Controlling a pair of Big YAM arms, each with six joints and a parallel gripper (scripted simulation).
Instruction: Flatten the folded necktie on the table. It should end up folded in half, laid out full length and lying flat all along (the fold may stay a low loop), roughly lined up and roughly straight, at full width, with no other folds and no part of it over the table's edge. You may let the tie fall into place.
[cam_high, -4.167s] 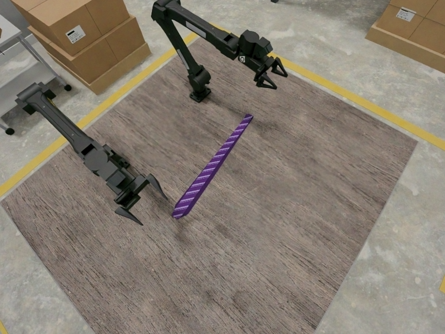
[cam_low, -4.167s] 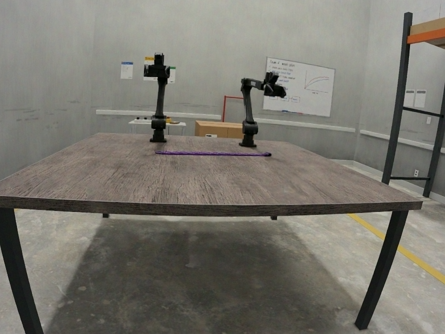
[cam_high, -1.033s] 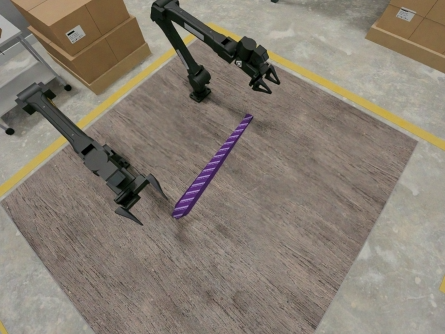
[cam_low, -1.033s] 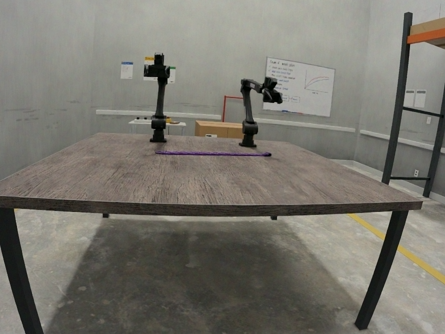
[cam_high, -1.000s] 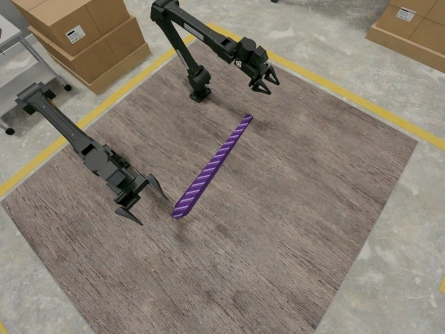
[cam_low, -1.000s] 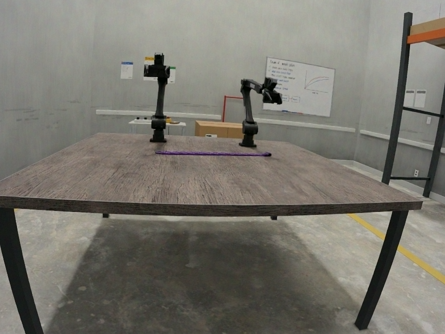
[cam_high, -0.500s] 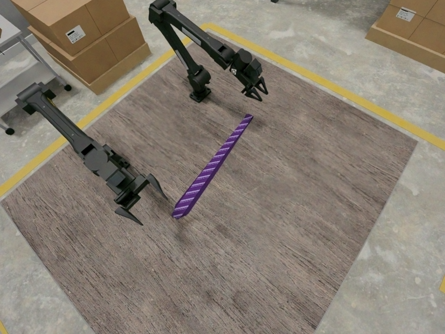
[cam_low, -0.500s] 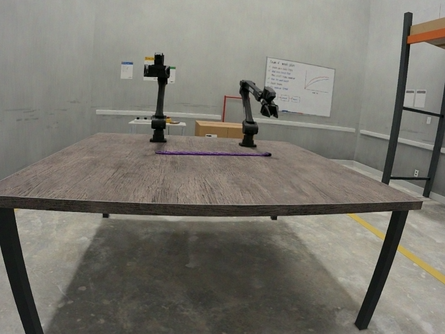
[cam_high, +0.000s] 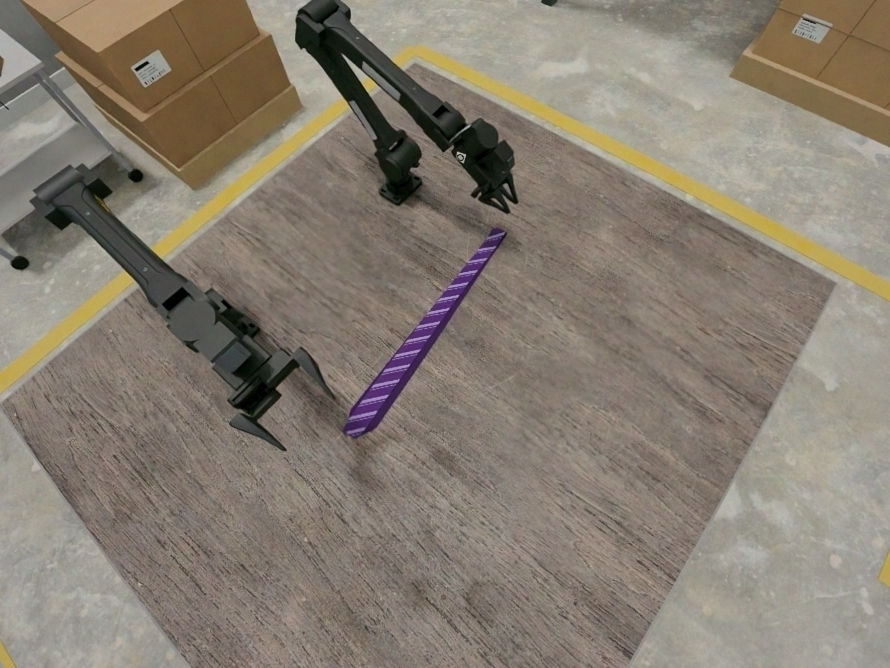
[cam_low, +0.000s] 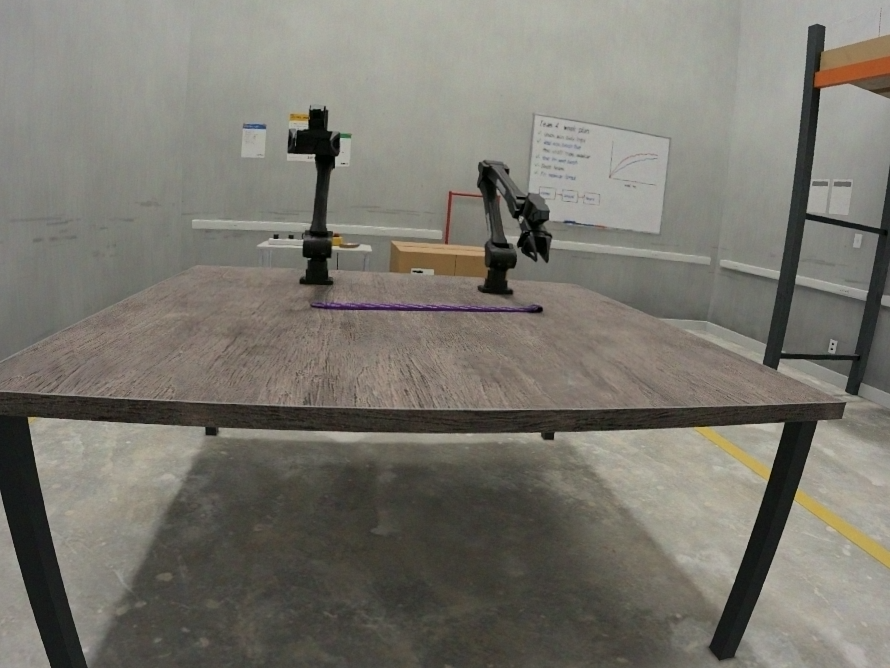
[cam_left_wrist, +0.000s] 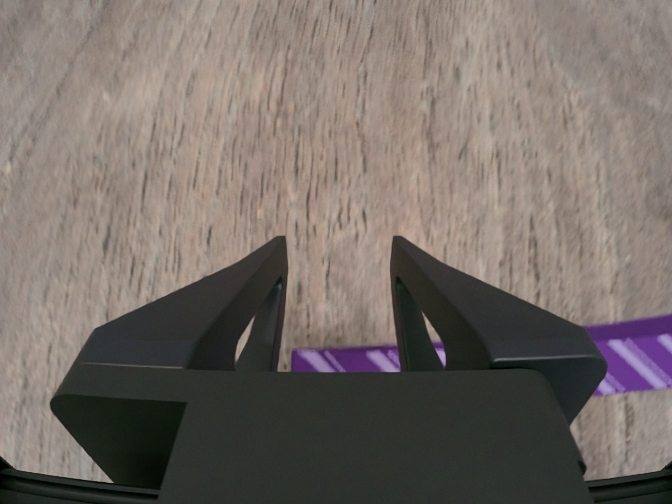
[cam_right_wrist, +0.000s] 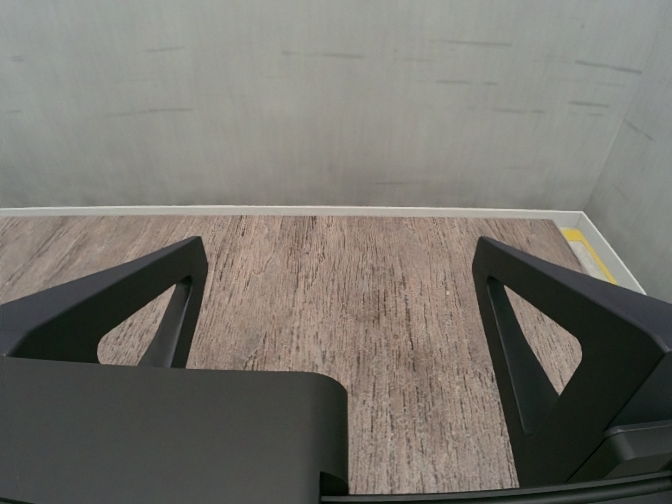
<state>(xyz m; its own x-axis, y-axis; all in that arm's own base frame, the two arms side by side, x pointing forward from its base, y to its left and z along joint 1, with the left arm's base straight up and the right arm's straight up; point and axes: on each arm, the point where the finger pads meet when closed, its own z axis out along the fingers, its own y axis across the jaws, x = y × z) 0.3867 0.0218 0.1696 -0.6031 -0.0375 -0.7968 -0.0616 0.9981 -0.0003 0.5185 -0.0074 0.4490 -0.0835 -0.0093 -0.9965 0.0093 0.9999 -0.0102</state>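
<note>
Purple striped necktie (cam_high: 424, 334) (cam_low: 431, 308) (cam_left_wrist: 635, 360): lies nearly straight on table (cam_high: 575, 431) (cam_low: 431, 359) (cam_left_wrist: 347, 135) (cam_right_wrist: 352, 325), near partly spread left gripper (cam_high: 511, 206) (cam_low: 539, 259) (cam_left_wrist: 339, 251) and wide-spread right gripper (cam_high: 309, 424) (cam_low: 314, 141) (cam_right_wrist: 340, 238); whiteboard (cam_low: 596, 204): reads "week plan".

Left gripper (cam_high: 511, 206) (cam_low: 539, 260) (cam_left_wrist: 339, 237): lower than in the earlier views, drawn back from farther out to a place near the narrow end of the necktie (cam_high: 433, 321) (cam_low: 431, 307) (cam_left_wrist: 632, 362); now pitched downward; fingers apart, the gap narrower than before. Left forearm (cam_high: 391, 82) (cam_low: 508, 191): sloping down more steeply. Whiteboard (cam_low: 625, 201), exterior view: more of its written left part uncovered, the arm now across only its lower left corner.
</note>
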